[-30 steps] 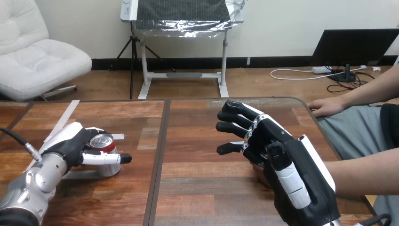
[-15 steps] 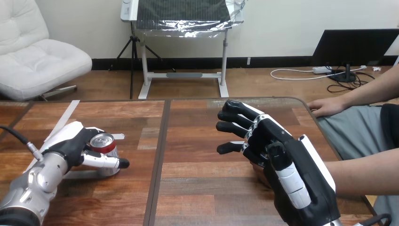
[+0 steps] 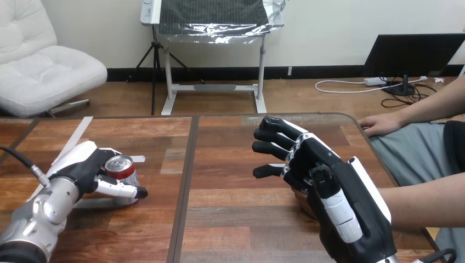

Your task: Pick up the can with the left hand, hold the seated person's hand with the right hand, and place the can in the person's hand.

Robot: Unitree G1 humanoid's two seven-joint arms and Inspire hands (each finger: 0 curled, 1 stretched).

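Note:
A red and silver can [image 3: 122, 166] stands upright on the wooden table [image 3: 230, 219] at the left. My left hand [image 3: 88, 167] is wrapped round it, with the fingers behind it and the thumb [image 3: 123, 189] curled across its front. My right hand [image 3: 329, 181] hovers at the right with its fingers stretched out toward the left. It lies over the person's hand, of which a small part [image 3: 300, 196] shows under the palm. The person's forearm [image 3: 427, 204] comes in from the right edge. Whether my right hand grips that hand is hidden.
The person's other hand [image 3: 381, 124] rests on their knee by the table's far right corner. A white tape strip [image 3: 74, 138] and a small white label [image 3: 137, 159] lie near the can. A dark seam [image 3: 185, 186] runs down the table's middle.
My left thumb has drawn in closer round the front of the can. The right hand and the person's arms have stayed still.

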